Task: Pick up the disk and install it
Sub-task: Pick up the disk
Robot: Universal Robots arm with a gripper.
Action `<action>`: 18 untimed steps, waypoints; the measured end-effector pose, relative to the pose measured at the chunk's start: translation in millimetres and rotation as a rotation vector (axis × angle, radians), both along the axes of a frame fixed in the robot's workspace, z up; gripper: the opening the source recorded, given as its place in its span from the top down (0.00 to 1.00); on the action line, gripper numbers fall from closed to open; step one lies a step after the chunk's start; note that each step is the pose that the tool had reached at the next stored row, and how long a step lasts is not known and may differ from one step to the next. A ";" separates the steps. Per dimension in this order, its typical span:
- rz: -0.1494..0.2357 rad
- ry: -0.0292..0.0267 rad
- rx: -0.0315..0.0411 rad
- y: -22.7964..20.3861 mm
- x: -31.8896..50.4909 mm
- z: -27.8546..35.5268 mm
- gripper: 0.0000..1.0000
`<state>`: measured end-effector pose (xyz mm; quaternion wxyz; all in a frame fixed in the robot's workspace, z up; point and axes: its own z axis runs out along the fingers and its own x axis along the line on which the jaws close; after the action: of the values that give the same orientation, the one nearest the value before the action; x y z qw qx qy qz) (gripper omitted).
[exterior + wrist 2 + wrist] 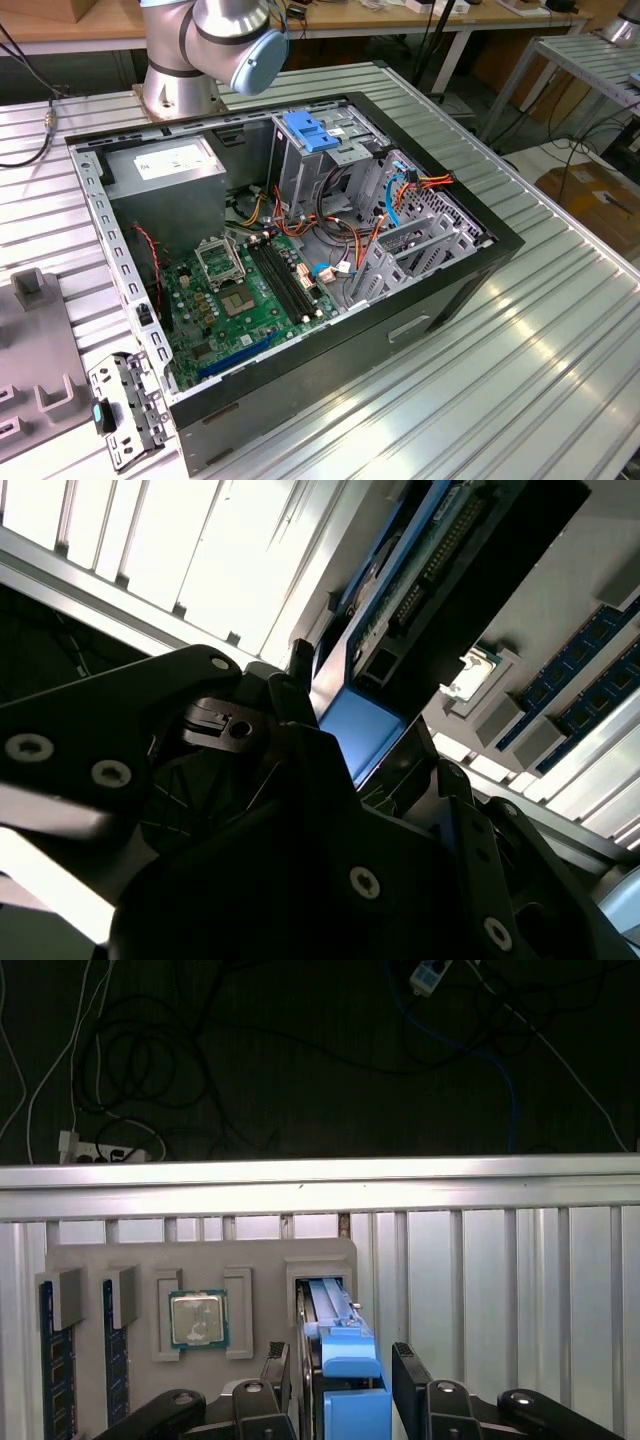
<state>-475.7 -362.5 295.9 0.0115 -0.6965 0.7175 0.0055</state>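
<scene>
While standing on edge in a slot of the grey tray (260, 1260), the disk (338, 1322) is being straddled by the gripper (341, 1352), whose jaws are being shown spread, a slim gap at either side (nothing gripped). Blue plastic rails are being seen framing its narrow silver-grey body in both wrist views. A processor chip (198, 1318) is being displayed in a neighbouring recess.

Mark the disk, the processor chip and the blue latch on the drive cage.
disk (345, 1360), first wrist view, blue plastic rail end.
processor chip (198, 1318), first wrist view, middle of metal lid.
blue latch (308, 131), exterior view, flat top.
</scene>
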 end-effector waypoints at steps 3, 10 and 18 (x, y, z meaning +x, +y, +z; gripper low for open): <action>0.000 0.0002 0.0003 0.0 0.0 0.0 0.47; 0.000 0.0004 0.0009 0.0 0.0 0.0 0.47; 0.000 0.0009 0.0015 0.0 0.0 0.1 0.57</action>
<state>-475.7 -362.5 296.0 0.0117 -0.6965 0.7174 0.0064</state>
